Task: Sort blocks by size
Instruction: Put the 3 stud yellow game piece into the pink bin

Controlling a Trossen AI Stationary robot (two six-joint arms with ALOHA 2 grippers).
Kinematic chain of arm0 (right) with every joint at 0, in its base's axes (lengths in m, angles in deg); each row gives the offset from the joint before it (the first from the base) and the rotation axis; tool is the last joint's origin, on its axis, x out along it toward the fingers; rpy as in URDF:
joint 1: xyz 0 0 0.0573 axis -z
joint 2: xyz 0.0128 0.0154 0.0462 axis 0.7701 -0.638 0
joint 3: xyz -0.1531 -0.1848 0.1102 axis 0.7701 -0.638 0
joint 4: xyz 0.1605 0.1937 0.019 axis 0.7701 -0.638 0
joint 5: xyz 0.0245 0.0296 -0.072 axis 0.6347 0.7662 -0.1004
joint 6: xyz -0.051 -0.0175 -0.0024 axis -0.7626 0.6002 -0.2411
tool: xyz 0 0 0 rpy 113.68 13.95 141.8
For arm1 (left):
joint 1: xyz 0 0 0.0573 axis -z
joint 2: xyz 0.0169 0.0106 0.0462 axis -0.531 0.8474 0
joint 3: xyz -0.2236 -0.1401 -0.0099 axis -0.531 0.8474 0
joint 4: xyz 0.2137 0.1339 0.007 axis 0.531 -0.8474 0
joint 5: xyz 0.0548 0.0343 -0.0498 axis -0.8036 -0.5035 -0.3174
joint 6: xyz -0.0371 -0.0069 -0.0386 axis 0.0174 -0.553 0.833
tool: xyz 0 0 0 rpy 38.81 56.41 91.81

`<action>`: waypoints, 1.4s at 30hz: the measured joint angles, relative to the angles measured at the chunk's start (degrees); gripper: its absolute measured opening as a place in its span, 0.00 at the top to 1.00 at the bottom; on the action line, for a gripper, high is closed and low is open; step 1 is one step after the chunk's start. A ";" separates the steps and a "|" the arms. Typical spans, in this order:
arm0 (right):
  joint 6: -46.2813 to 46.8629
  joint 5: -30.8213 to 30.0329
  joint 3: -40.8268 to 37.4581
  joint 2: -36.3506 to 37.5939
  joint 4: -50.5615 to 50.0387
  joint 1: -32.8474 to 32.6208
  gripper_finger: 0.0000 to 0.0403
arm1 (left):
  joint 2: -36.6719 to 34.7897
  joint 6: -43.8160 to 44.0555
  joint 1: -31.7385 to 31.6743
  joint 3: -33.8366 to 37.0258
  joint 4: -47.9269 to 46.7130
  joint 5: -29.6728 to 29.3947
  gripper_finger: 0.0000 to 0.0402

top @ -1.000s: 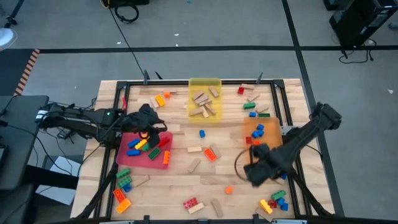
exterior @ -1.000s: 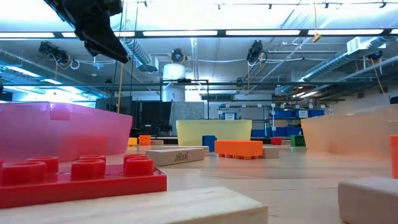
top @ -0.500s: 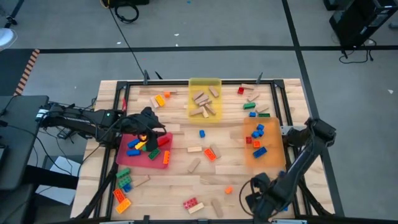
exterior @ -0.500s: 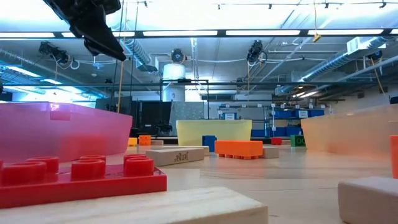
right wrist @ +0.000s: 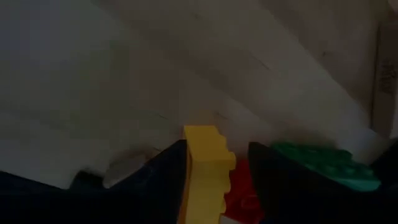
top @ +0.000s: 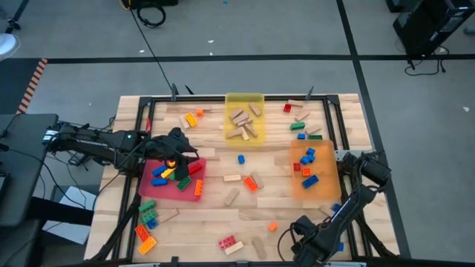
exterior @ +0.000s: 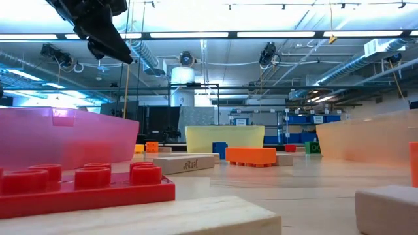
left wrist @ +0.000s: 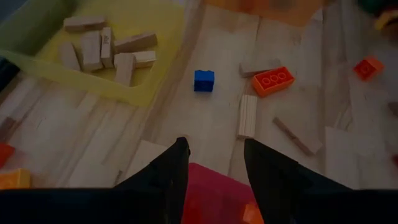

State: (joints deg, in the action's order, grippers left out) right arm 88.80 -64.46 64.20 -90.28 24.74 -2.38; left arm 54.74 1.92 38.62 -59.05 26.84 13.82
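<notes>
Sitting at the far middle of the worktop (top: 215, 215): yellow tray (top: 244, 100), holding several tan wooden blocks (top: 243, 127) lying loose and crossed.

Resting at the left: red tray (top: 165, 195), holding blue, yellow, green and red studded bricks (top: 161, 171) (an orange one lying at its near right edge).

Lying at the right: orange tray (top: 329, 189), carrying a few blue bricks (top: 309, 154) and small red ones.

Scattered loose on the worktop: blue cube (top: 241, 159) near the yellow tray, orange brick (top: 251, 183) beside a wooden block, red brick (top: 230, 242) at the near edge, mixed heap at the near left corner.

Hovering over the red tray's far edge: left gripper (left wrist: 214, 158), fingers (left wrist: 171, 171) standing partly apart, gripping nothing.

Reaching down at the near right corner: right gripper (right wrist: 214, 155), fingers (right wrist: 163, 163) partly apart, flanking a yellow brick (right wrist: 205, 171) with a green brick (right wrist: 326, 165) beside (grip on the yellow one impossible to confirm).
</notes>
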 joint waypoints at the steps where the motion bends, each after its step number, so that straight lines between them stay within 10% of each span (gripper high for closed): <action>1: 0.00 0.02 -0.01 -0.27 0.08 -0.17 0.55 | 0.00 0.77 0.00 0.00 -0.02 0.02 0.59; 16: 4.47 -3.70 -2.62 0.28 7.91 -1.77 0.74 | 0.00 2.09 0.00 0.00 0.12 0.01 0.59; 28: 7.23 -28.43 -2.75 13.80 -0.07 2.28 0.74 | 0.02 2.06 0.00 0.00 5.87 0.01 0.59; 35: -9.10 -46.22 -2.70 22.13 5.22 11.67 0.74 | 0.18 1.80 0.00 0.00 9.96 2.75 0.59; 42: -39.33 -48.09 -2.70 25.09 25.10 25.77 0.74 | 1.04 1.89 0.00 -0.02 17.68 5.51 0.59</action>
State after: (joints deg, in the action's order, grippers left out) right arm 49.47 -112.55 61.50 -65.19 49.83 23.39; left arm 55.78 3.81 38.62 -59.08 44.52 19.33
